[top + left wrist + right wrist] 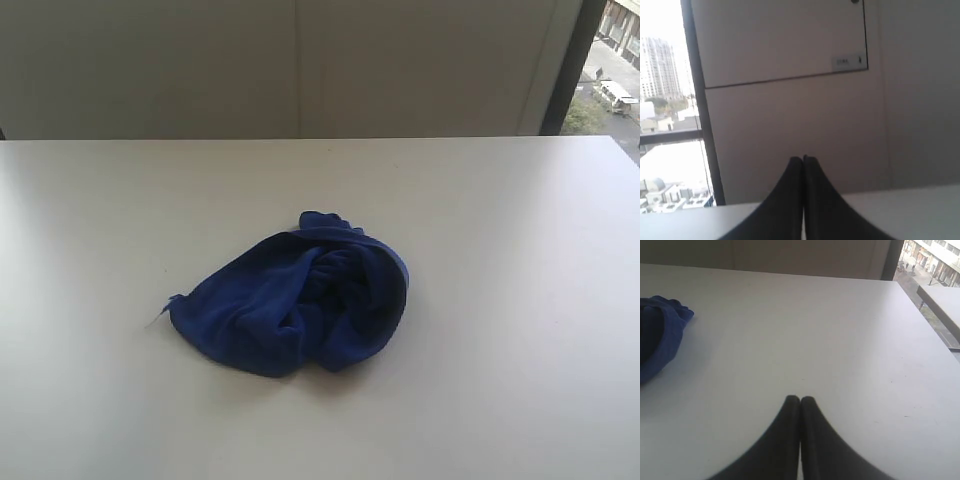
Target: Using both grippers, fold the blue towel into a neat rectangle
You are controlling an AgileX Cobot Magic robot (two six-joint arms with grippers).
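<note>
The blue towel (295, 305) is sitting in a crumpled heap roughly mid-desk, a bit toward the near side in the exterior view. It's bunched up and rolled over on itself, with a deep dark fold on its right side and a pointy corner sticking out at the left. There's a tiny pale bit at that corner, maybe a tag, but it's too small to be sure. The white desk (520, 220) has a grey wall (300, 70) behind it and a window (612, 85) at the far right.

The left gripper (803, 159) has its jaws pressed together with nothing between them. It's pointing at a wall panel (780, 45) past the desk edge. The right gripper (800, 399) is closed tight and empty too. It's over the desk, well apart from the towel, and only one edge of the towel shows in its wrist view.
</note>
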